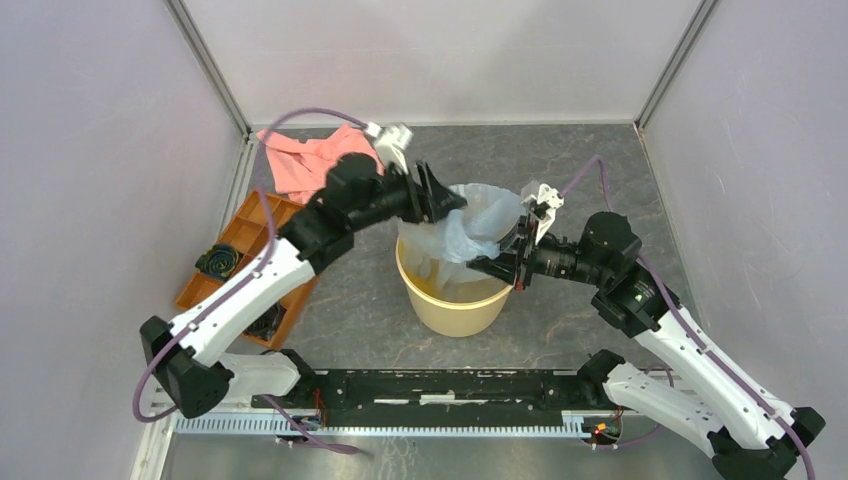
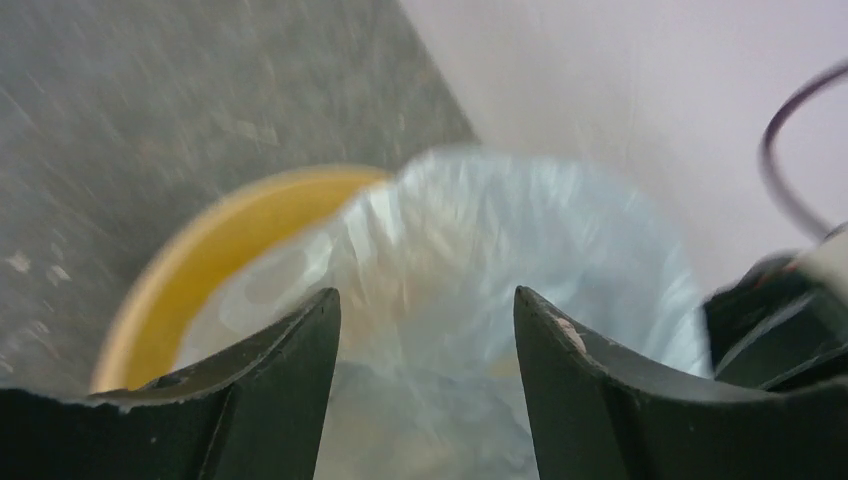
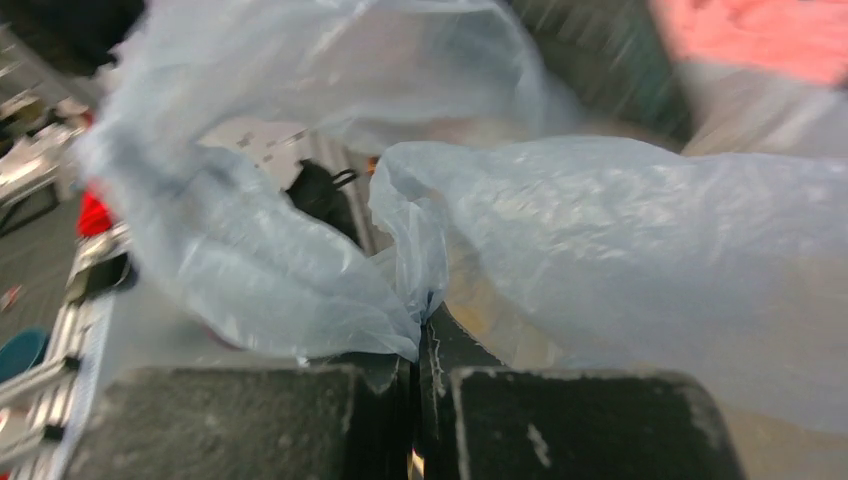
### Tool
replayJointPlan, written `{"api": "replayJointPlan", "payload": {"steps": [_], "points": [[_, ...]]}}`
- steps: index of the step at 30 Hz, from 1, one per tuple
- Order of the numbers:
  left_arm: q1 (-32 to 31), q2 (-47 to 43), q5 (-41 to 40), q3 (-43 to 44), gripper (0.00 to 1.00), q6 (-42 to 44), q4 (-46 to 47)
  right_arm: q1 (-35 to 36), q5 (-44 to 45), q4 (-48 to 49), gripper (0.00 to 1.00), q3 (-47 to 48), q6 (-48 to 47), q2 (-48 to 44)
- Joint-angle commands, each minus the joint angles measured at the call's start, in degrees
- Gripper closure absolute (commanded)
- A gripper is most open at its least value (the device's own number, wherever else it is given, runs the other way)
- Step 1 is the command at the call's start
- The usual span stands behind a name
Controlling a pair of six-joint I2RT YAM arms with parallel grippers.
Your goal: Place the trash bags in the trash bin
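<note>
- Black fingers of the right gripper [image 3: 425, 340] are pressed tight on a pleat of the thin, translucent, pale blue-grey plastic trash bag [image 3: 650, 250]. Crinkled film billows to either side of the pinch.
- From above, the trash bag sits partly inside the round pale yellow plastic bucket [image 1: 450, 315]. Its mouth balloons above the far rim and a fold droops into the well, while the near rim stays uncovered.
- The right arm reaches in from the right with its forearm nearly level and its claw over the bucket's right rim.
- The left arm arches in from the left, bringing the left gripper [image 1: 443, 200] to the far-left rim. Its fingers [image 2: 290, 350] are spread wide with film showing between them; whether they touch the film cannot be told.
- The bucket stands mid-way across the speckled grey table [image 1: 600, 170], apart from the orange compartmented tray [image 1: 250, 230] at the left edge and the salmon-pink cloth [image 1: 305, 160] in the far-left corner.
- Pale walls close three sides, and grey tabletop shows on the bucket's right and far sides.
</note>
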Motion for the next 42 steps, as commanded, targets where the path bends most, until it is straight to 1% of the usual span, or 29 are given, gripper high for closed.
{"api": "replayJointPlan", "payload": {"steps": [1,3,5,7,9,11,12,15,19,21,23,24,27,29,30,33,35,36,37,39,40,42], "points": [[-5.55,1.17,6.56,-7.98,0.33,-3.94,7.31,-0.15,17.74,3.23,0.99,-1.55,2.91,-0.6],[-9.22,2.15,1.93,-9.25,0.36,-2.46,5.38,-0.11,20.82,1.91,0.99,-1.41,1.64,-0.68],[-12.04,3.55,-2.84,-8.5,0.35,-0.44,2.24,-0.1,20.38,1.02,0.99,-1.5,0.33,-0.52],[-12.19,4.96,-5.71,-7.2,0.34,0.56,-0.81,-0.12,16.74,0.07,0.99,-1.5,-0.8,0.68],[-12.05,5.47,-9.2,-5.52,0.32,2.17,-3.23,-0.17,10.04,-1.4,0.99,-1.41,-2.59,2.24],[-11.41,5.3,-10.98,-3.62,0.27,3.08,-4.91,-0.12,6.96,-4.67,0.99,-0.95,-5.35,3.4],[-11.03,4.92,-11.13,-2.76,0.23,3.49,-5.38,-0.1,7.54,-6.56,0.99,-0.52,-7.2,3.74],[-9.76,2.49,-11.14,-0.86,0.13,4.17,-7.04,-0.14,12.88,-10.9,0.99,0.81,-10.76,4.29],[-8.42,-4.03,-14.51,-0.1,0.01,4.94,-10.1,-0.1,14.0,-8.32,0.99,0.51,-10.78,4.32],[-8.05,-7.54,-15.03,0.26,0.0,5.22,-11.29,-0.1,13.52,-6.4,0.99,0.01,-10.01,4.5],[-7.98,-10.53,-14.21,0.73,0.0,5.04,-11.55,-0.15,11.84,-4.78,0.99,-0.43,-9.19,4.86],[-7.98,-11.66,-12.5,0.92,0.0,5.03,-11.1,-0.1,11.15,-4.09,0.99,-0.52,-8.77,5.05],[-7.94,-12.96,-3.03,0.86,0.0,4.56,-8.15,-0.11,10.68,-1.87,0.99,-0.71,-6.95,5.03],[-7.98,-12.13,4.95,0.0,0.0,3.31,-4.89,-0.11,10.81,0.3,0.97,-0.53,-4.98,4.75],[-8.01,-11.11,6.94,-0.13,0.0,2.48,-4.24,-0.11,10.42,1.74,0.96,-0.53,-3.8,4.65],[-8.0,-8.75,5.17,-0.35,0.0,1.54,-4.85,-0.12,8.6,4.75,0.94,-1.02,-1.51,4.57],[-8.06,-6.76,5.05,0.25,0.0,0.98,-4.99,-0.12,8.42,4.96,0.92,-1.38,-1.07,4.58],[-8.07,-5.73,5.34,0.55,0.02,0.78,-5.0,-0.12,8.63,4.87,0.91,-1.49,-0.91,4.55],[-8.01,-4.87,5.56,0.88,0.07,0.65,-5.25,-0.1,8.83,4.67,0.9,-1.5,-0.72,4.44],[-8.03,-4.02,5.0,1.46,0.24,0.9,-6.26,-0.1,8.82,4.55,0.86,-1.66,-0.22,4.24],[-8.07,-4.25,3.66,1.45,0.33,1.11,-6.96,-0.1,8.77,4.35,0.83,-1.67,-0.28,4.0],[-7.98,-6.16,1.39,0.54,0.46,1.49,-7.02,-0.14,9.44,2.54,0.71,-1.5,-1.23,3.46]]}}
